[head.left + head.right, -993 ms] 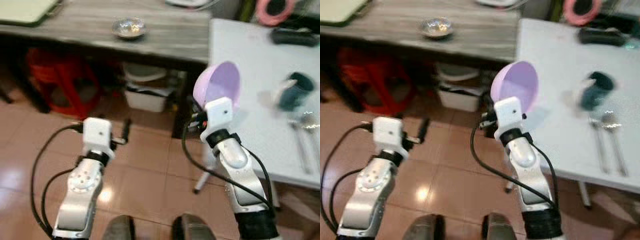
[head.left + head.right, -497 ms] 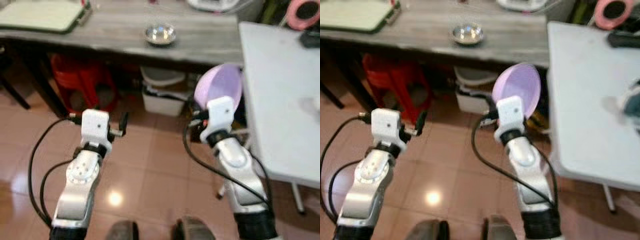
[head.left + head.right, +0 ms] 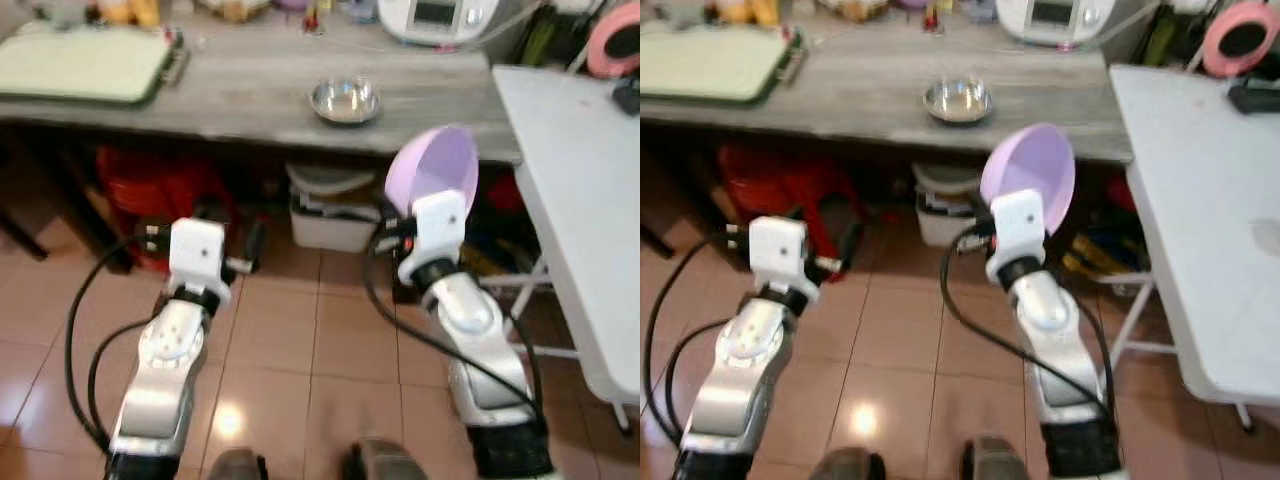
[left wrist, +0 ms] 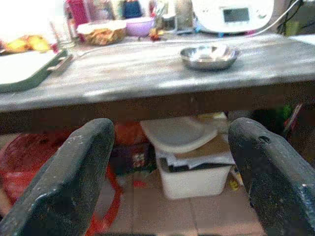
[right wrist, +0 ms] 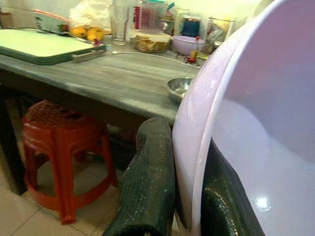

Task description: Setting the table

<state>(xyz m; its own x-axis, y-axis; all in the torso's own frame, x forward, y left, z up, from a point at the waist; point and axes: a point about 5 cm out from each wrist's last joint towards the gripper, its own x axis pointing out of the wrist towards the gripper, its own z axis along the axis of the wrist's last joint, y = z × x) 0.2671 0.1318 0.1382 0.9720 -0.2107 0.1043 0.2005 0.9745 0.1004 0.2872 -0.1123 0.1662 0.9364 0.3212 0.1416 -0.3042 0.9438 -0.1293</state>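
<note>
The right claw (image 5: 184, 206) pinches the rim of a lilac plastic bowl (image 3: 433, 168), held tilted before the grey wooden surface (image 3: 250, 95) bearing a small round steel dish (image 3: 344, 99), while the left claw (image 4: 170, 172) hangs spread and empty, left of it.

A lilac bowl (image 3: 433, 168) stands tilted on edge, its rim pinched in the right claw (image 5: 184, 196), above the floor.

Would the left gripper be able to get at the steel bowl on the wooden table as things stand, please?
Probably yes: the left gripper is open and unladen, and the steel bowl sits uncovered near the wooden table's front edge, and the gripper hangs above tabletop level.
</note>
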